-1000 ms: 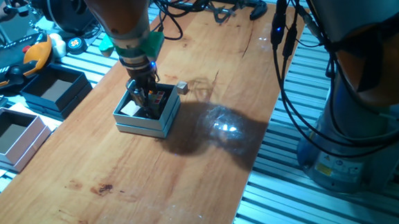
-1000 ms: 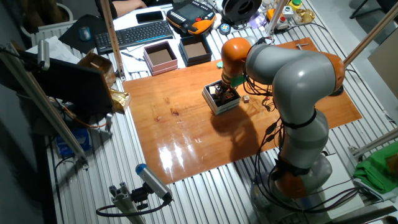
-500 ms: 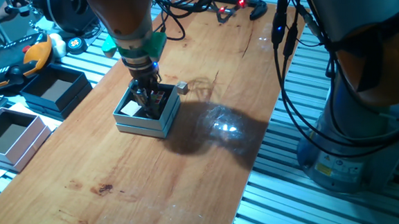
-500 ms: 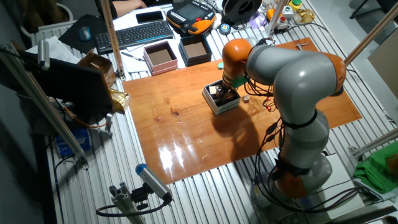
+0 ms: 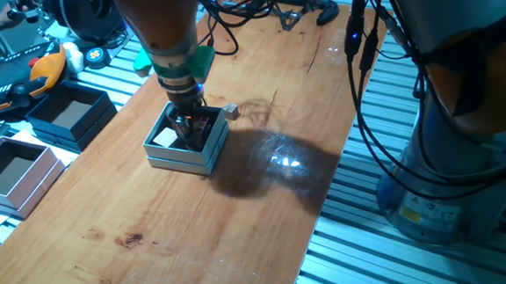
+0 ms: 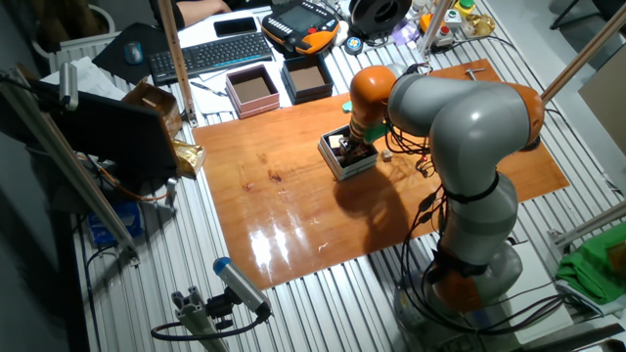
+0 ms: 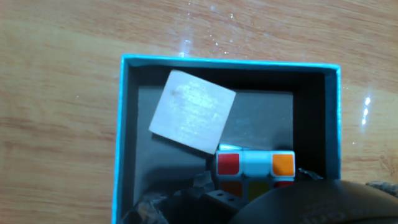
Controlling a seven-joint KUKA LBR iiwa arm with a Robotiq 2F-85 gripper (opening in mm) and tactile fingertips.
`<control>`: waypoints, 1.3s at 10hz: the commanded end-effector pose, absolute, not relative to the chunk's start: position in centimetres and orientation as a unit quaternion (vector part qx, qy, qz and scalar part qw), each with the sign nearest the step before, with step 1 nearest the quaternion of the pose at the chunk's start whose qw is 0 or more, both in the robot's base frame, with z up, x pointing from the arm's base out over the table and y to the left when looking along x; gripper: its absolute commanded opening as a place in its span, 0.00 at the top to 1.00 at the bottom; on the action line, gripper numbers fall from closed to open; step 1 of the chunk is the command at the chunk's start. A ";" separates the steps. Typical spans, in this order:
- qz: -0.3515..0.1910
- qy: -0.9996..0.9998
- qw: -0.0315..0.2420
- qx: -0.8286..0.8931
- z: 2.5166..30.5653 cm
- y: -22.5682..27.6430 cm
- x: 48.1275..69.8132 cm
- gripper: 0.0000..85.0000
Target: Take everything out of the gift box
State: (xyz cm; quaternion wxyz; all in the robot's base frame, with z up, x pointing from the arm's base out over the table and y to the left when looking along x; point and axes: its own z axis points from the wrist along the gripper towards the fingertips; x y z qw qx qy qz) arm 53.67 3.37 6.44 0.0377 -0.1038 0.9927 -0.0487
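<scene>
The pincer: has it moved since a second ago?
Barely. The pincer stays down inside the gift box; only the arm above leans slightly differently against the table.

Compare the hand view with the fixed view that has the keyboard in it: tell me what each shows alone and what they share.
Only the hand view shows the gift box's contents clearly: a plain white cube and the multicoloured puzzle cube touching it. Only the fixed view shows the arm, the keyboard and a tiny pale grey block outside on the table. Both show the gift box on wood.
</scene>
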 end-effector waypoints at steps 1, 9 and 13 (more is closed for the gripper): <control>-0.046 0.993 0.037 -0.104 6.4 3.4 53.6 0.22; -0.034 0.994 0.001 -0.108 10.2 3.7 53.7 0.53; -0.049 0.993 -0.015 -0.110 14.1 3.2 54.4 0.51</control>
